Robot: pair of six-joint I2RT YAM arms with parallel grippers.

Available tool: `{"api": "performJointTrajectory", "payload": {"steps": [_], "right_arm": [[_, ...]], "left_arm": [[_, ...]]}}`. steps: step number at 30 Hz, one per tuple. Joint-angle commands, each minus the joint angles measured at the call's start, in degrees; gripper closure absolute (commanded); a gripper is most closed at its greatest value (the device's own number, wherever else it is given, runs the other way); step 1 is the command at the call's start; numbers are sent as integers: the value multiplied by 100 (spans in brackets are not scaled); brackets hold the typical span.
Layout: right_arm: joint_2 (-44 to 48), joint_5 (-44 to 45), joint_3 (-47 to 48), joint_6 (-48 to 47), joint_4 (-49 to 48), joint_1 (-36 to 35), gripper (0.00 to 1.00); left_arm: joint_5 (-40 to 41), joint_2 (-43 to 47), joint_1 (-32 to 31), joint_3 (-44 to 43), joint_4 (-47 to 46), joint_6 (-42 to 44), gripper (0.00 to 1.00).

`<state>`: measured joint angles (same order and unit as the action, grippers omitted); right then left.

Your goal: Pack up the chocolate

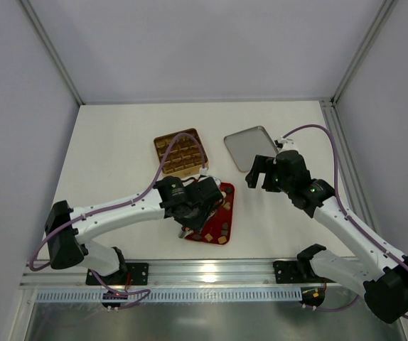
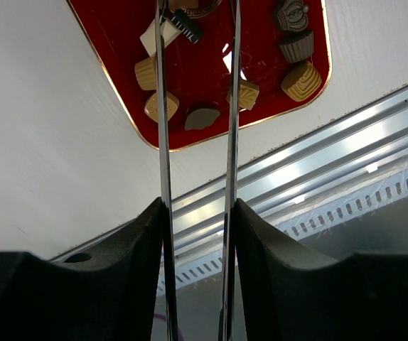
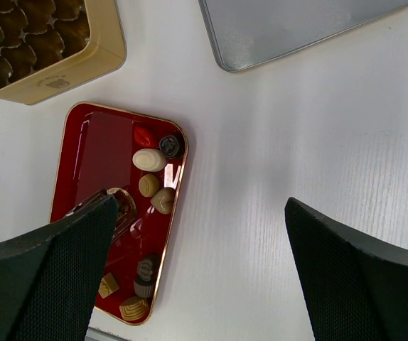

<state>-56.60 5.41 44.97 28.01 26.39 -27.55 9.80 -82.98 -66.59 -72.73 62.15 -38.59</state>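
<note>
Several chocolates lie in the red tray, among them a cream oval, a tan round and a tan ribbed piece. My left gripper carries two long metal blades and hovers over the tray. The blades stand apart, with a round, gold-rimmed emblem on the tray's floor between their tips. My right gripper is open wide and empty above the bare table, right of the tray. The gold grid box stands behind the tray.
A grey metal lid lies at the back right, also in the right wrist view. The gold box's wall is close to the tray's far end. An aluminium rail runs along the table's near edge.
</note>
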Motion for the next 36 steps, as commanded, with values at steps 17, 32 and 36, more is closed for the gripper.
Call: {"api": "performJointTrajectory", "payload": {"steps": [17,32,36], "right_arm": [[184,92,-58,73,-152,-13,0],[193,101,-41,56,-143,-13,0],[167,101,-23,64,-134,-13,0]], "left_arm": [[145,10,-30,-40,-36,1,65],[496,133,-39,-496,254,141,75],[619,168,-30,-637,332,194,76]]}}
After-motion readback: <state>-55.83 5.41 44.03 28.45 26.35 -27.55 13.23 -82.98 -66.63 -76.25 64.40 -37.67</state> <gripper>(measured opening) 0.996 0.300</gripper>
